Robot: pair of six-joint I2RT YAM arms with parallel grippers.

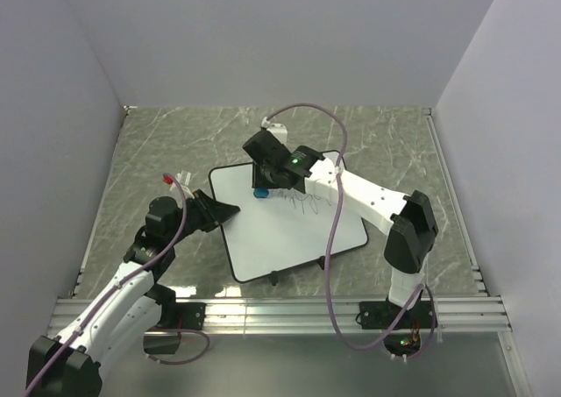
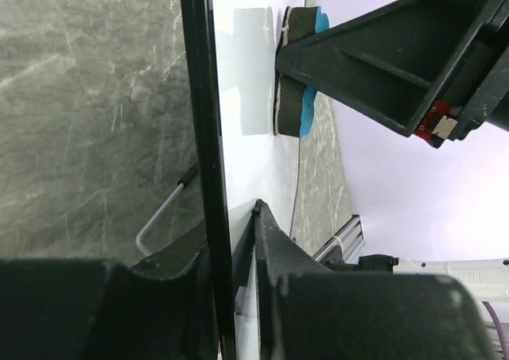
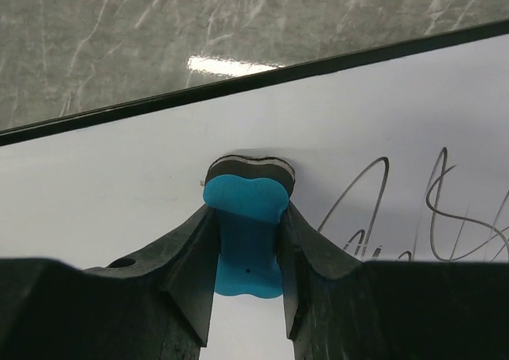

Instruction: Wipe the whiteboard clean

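Observation:
The whiteboard point(image 1: 280, 226) is propped up above the marble table, white with a thin black rim, black scribbles point(image 1: 307, 204) near its far middle. My right gripper point(image 1: 261, 189) is shut on a small blue eraser point(image 3: 245, 233) with a dark felt pad, pressed on the board's far left part, just left of the scribbles point(image 3: 429, 217). My left gripper point(image 1: 230, 210) is shut on the board's left rim point(image 2: 208, 177), one finger under, one on top point(image 2: 274, 241). The eraser also shows in the left wrist view point(image 2: 306, 106).
Pale walls enclose the table on three sides. An aluminium rail point(image 1: 280, 314) runs along the near edge. A purple cable point(image 1: 337, 195) arcs over the right arm. A small wire foot point(image 2: 159, 217) sticks out under the board.

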